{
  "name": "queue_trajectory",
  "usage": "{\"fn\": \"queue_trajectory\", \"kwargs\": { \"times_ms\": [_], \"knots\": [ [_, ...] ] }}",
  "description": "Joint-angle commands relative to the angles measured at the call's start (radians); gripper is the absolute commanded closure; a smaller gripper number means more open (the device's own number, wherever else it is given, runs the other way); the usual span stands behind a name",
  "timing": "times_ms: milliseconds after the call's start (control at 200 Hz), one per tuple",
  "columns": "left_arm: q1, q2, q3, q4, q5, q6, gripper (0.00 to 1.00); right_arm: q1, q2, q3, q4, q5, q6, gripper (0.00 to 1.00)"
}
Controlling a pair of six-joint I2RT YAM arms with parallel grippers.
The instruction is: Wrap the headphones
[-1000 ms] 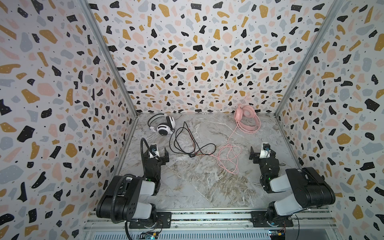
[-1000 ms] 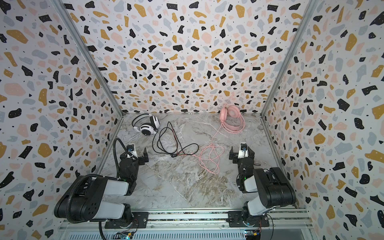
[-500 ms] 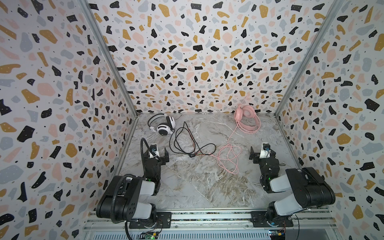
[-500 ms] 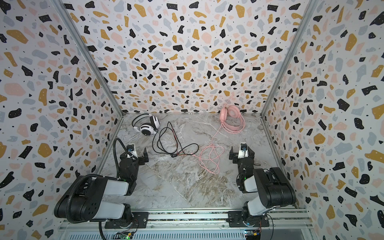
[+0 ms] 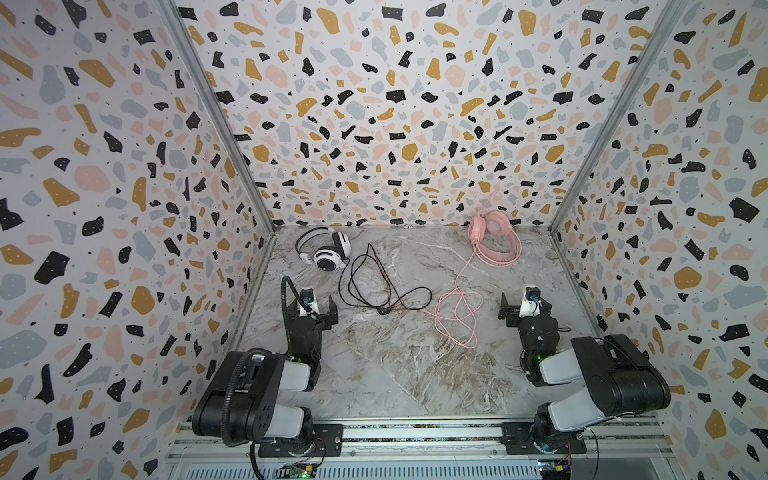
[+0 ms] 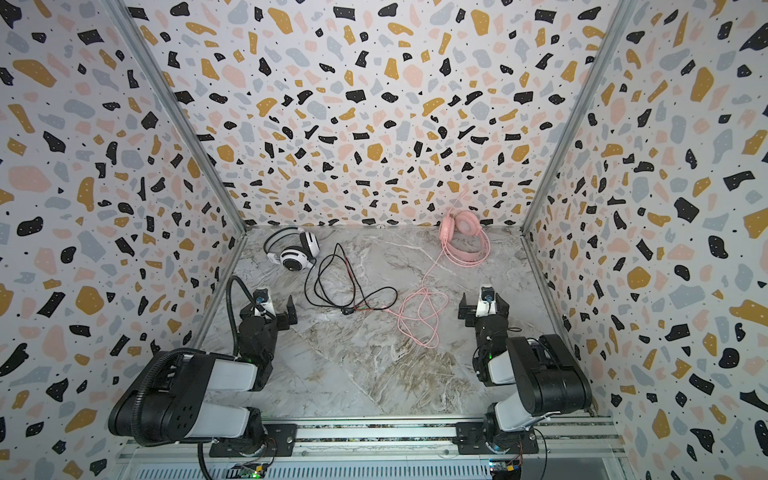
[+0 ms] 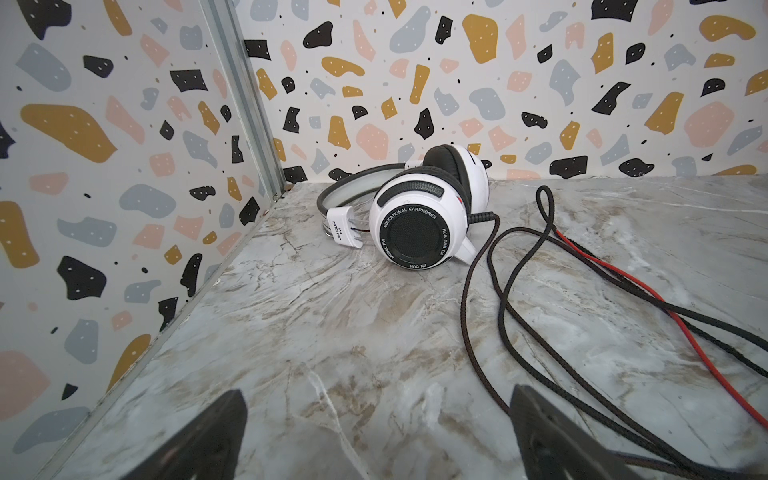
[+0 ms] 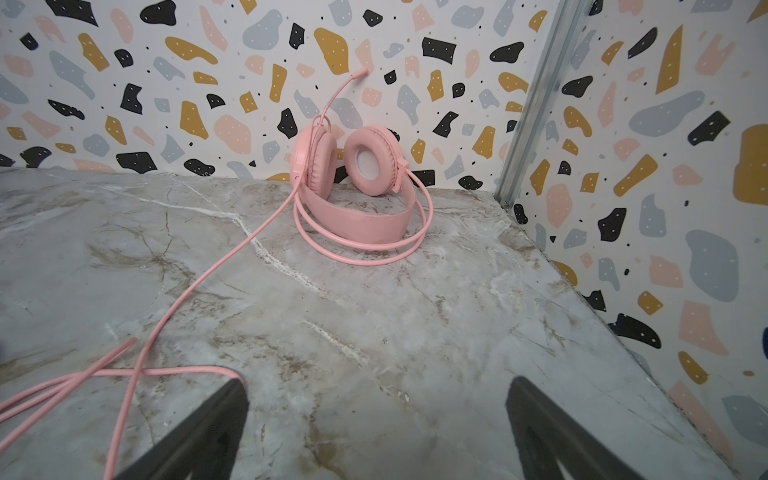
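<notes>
The white headphones (image 5: 328, 254) (image 6: 294, 254) (image 7: 424, 220) lie at the back left of the marble table. Their black cable (image 5: 365, 286) (image 6: 332, 286) (image 7: 494, 291) loops loosely toward the middle. Pink headphones (image 5: 494, 237) (image 6: 465, 240) (image 8: 353, 183) lean against the back wall on the right. From them a thin pink cable (image 5: 455, 309) (image 6: 419, 316) (image 8: 187, 291) trails forward into a loose tangle. My left gripper (image 5: 311, 306) (image 6: 269, 309) (image 7: 378, 399) stands open and empty in front of the white set. My right gripper (image 5: 525, 305) (image 6: 484, 305) (image 8: 378, 386) is open and empty beside the pink tangle.
Terrazzo-patterned walls (image 5: 124, 208) close in the table (image 5: 415, 374) on the left, back and right, with metal corner posts (image 5: 232, 145). A metal rail (image 5: 415, 434) at the front edge carries both arm bases. The two cable ends meet near the table's middle.
</notes>
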Motion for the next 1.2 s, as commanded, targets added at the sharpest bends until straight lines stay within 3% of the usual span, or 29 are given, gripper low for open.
{"fn": "queue_trajectory", "kwargs": {
  "times_ms": [0, 451, 546, 606, 716, 776, 841, 976, 1196],
  "knots": [
    [0.005, -0.012, 0.014, 0.044, -0.002, 0.017, 0.0, -0.003, -0.004, 0.024, 0.004, -0.007, 0.009, 0.01],
    [0.005, -0.013, 0.012, 0.046, -0.008, 0.014, 0.0, -0.003, -0.014, 0.016, 0.015, -0.002, 0.008, 0.01],
    [0.004, -0.036, 0.023, 0.01, -0.063, -0.008, 0.0, -0.003, -0.084, 0.032, -0.083, 0.028, 0.024, 0.01],
    [0.004, -0.086, 0.072, -0.111, -0.081, -0.021, 0.0, -0.004, -0.15, 0.053, -0.173, 0.038, 0.025, 0.01],
    [0.004, -0.189, 0.273, -0.566, -0.177, -0.148, 0.0, -0.006, -0.272, 0.069, -0.287, 0.062, 0.042, 0.01],
    [0.004, -0.222, 0.332, -0.665, -0.167, -0.172, 0.0, -0.013, -0.318, 0.083, -0.335, 0.078, 0.089, 0.01],
    [0.004, -0.271, 0.358, -0.722, -0.132, -0.2, 0.0, -0.034, -0.359, 0.114, -0.431, 0.127, 0.236, 0.0],
    [0.004, -0.355, 0.443, -0.876, -0.1, -0.31, 0.0, -0.127, -0.366, 0.27, -0.703, -0.151, 0.345, 0.01],
    [0.005, -0.341, 0.687, -1.241, 0.022, -0.391, 0.0, -0.186, -0.086, 0.648, -1.091, -0.357, 0.401, 0.01]
  ]
}}
